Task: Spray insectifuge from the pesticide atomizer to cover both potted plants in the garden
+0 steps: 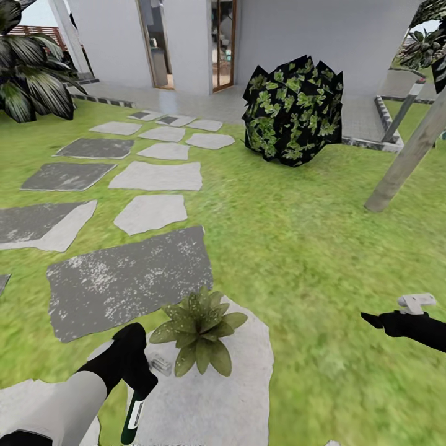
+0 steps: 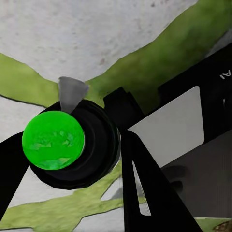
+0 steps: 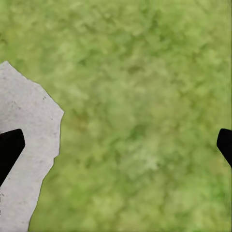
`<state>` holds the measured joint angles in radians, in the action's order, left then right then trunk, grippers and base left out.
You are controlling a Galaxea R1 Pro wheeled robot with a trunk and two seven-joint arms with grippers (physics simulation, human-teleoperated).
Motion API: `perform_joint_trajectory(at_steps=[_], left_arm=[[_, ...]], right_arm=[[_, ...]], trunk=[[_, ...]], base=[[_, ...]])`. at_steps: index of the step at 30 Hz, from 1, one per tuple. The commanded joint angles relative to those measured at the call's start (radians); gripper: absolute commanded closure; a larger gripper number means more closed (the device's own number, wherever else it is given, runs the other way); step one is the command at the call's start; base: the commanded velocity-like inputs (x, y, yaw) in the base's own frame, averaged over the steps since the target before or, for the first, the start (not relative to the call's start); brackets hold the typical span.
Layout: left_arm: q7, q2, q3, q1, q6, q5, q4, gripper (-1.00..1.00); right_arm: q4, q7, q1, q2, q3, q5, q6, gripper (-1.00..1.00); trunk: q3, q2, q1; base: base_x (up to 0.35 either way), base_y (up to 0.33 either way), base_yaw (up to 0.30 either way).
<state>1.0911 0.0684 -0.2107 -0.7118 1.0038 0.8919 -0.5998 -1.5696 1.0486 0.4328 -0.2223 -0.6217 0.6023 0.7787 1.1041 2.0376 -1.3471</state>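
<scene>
One potted plant (image 1: 198, 331), a low rosette of broad pointed green leaves, sits on a pale stepping stone (image 1: 248, 384) close in front of me. My left gripper (image 1: 139, 387) is just to its left, shut on the pesticide atomizer (image 1: 133, 421), whose dark green body with white label points downward. In the left wrist view the atomizer's round green end (image 2: 53, 140) shows between the black fingers (image 2: 145, 183). My right gripper (image 1: 371, 320) hovers over the lawn well to the right of the plant. It stands open (image 3: 116, 145), with grass and the edge of a pale stepping stone between its tips.
Flat stepping stones (image 1: 127, 279) run from me towards the white house (image 1: 297, 37) and its doorway (image 1: 223, 43). A round dark bush (image 1: 292, 111) stands ahead, a leaning trunk (image 1: 406, 158) at right, a palm-like shrub (image 1: 31, 74) far left. Lawn (image 1: 297, 248) spreads to the right.
</scene>
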Motion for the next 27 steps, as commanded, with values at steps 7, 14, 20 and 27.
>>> perform_joint_trajectory(at_steps=[7,14,20,27], left_arm=[[0.010,0.001,-0.004,0.000,0.006,0.008,-0.002,1.00],[0.013,0.001,-0.003,-0.001,0.006,0.007,-0.002,1.00],[0.015,0.001,-0.003,-0.002,0.006,0.007,-0.002,1.00],[0.015,0.000,-0.003,-0.002,0.006,0.007,-0.002,1.00]], right_arm=[[-0.001,0.010,0.001,0.000,-0.001,0.008,0.004,-1.00],[-0.001,0.010,0.001,0.000,0.000,0.008,0.004,-1.00],[-0.001,0.011,0.000,-0.001,-0.001,0.009,0.004,-1.00],[-0.001,0.010,0.000,-0.002,-0.001,0.009,0.004,-1.00]], trunk=[[0.005,0.000,0.000],[0.008,0.000,0.000],[0.009,0.000,0.000],[0.012,0.000,0.000]], base=[[0.000,-0.022,0.224],[0.043,-0.090,0.219],[0.176,-0.282,0.048],[0.126,-0.310,0.083]])
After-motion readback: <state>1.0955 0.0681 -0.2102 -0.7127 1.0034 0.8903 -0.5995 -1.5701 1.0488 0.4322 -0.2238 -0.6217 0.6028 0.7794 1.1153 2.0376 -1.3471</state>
